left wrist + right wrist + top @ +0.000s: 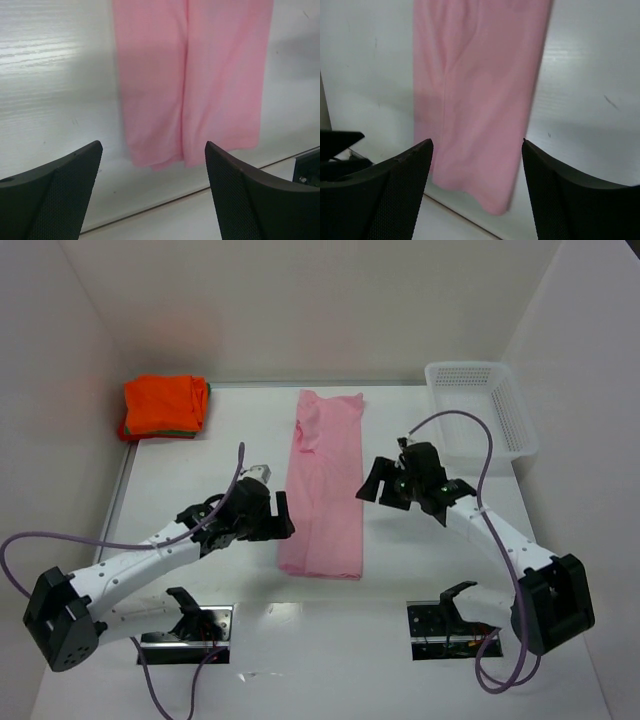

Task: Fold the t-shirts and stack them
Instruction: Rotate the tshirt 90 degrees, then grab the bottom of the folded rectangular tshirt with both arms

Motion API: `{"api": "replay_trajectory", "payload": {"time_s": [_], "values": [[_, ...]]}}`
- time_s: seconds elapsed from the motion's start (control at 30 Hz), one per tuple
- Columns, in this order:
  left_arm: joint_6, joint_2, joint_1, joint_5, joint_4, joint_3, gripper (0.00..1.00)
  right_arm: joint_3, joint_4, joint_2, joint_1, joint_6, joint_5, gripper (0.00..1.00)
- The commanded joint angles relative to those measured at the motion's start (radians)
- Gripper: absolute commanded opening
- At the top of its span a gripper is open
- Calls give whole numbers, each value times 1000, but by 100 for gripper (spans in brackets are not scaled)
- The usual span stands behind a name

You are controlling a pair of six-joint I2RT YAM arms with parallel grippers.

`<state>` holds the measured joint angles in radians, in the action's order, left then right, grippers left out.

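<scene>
A pale pink t-shirt lies folded lengthwise into a long narrow strip down the middle of the table. It also shows in both wrist views. My left gripper hovers just left of the strip's near half, jaws open and empty. At the strip's right edge my right gripper is also open, holding nothing. A folded bright orange t-shirt sits at the back left, on top of a green t-shirt seen only as an edge.
A white mesh basket stands at the back right corner. White walls close in the table at the back and both sides. Two metal base plates sit at the near edge.
</scene>
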<state>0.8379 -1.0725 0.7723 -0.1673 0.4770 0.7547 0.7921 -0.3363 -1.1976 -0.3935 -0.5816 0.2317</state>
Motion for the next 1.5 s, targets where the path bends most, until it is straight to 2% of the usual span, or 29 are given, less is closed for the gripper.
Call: {"api": "replay_trajectory", "payload": {"time_s": [0.0, 0.13, 0.27, 0.33, 0.53, 0.77, 1.03, 1.2, 1.37, 1.47], "values": [[-91, -12, -114, 176, -92, -26, 91, -85, -7, 88, 4, -90, 6, 77], [-148, -50, -188, 284, -101, -35, 90, -172, -36, 164, -22, -156, 15, 76], [-166, -131, -197, 360, -123, -35, 87, -261, -36, 230, -109, -285, -15, 73], [-166, -159, -197, 380, -123, -35, 87, -297, -36, 230, -136, -296, -25, 73], [-166, -201, -197, 381, -146, -48, 86, -352, -36, 221, -182, -319, -25, 66], [-146, -211, -197, 381, -146, -69, 86, -406, 8, 187, -275, -370, -15, 63], [-86, -211, -197, 381, -182, -133, 86, -406, 40, 115, -285, -370, -25, 59], [-86, -222, -197, 381, -183, -133, 86, -396, 72, 66, -285, -370, -34, 47], [-86, -222, -197, 381, -183, -133, 86, -396, 82, 66, -285, -370, -45, 42], [-86, -222, -197, 381, -183, -144, 86, -396, 105, 55, -285, -370, -45, 29]]}}
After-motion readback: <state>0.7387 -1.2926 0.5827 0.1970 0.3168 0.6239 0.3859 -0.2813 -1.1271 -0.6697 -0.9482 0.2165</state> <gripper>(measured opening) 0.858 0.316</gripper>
